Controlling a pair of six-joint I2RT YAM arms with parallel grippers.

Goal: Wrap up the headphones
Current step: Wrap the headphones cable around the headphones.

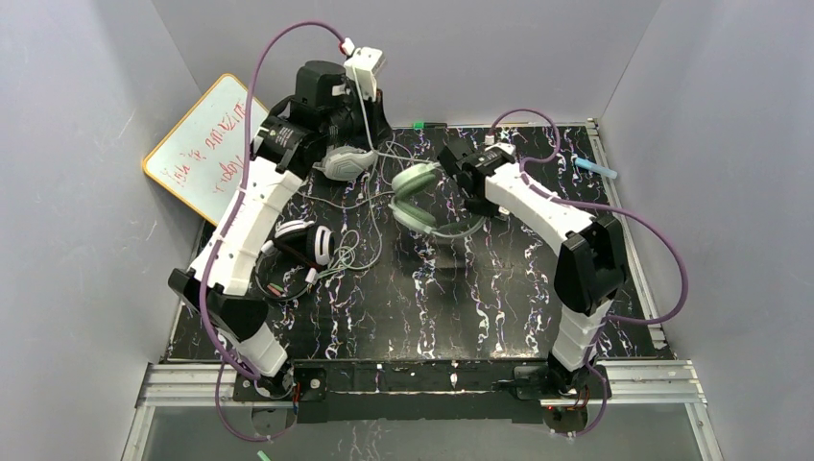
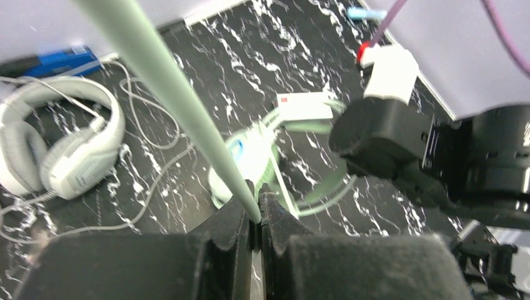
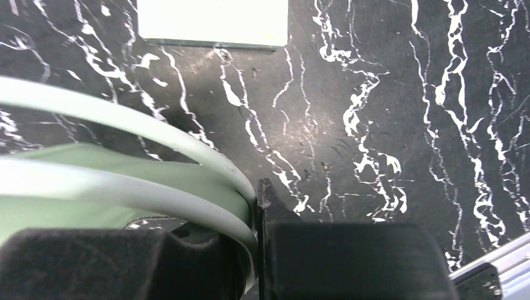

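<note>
My left gripper point(image 2: 257, 209) is shut tight on the pale cable point(image 2: 169, 87), my right gripper point(image 3: 255, 212) pinches the green headphones point(image 1: 415, 180) by the band at the middle of the table point(image 1: 480, 307); a hard pull could slip the thin cable free

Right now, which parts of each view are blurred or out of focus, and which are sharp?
Left wrist view: pale cable at the lens soft, mint-green headset behind it smeared, grey headset clearer. Right wrist view: headband close up soft, table sharp. Top view: sharp throughout, evenly lit.
</note>
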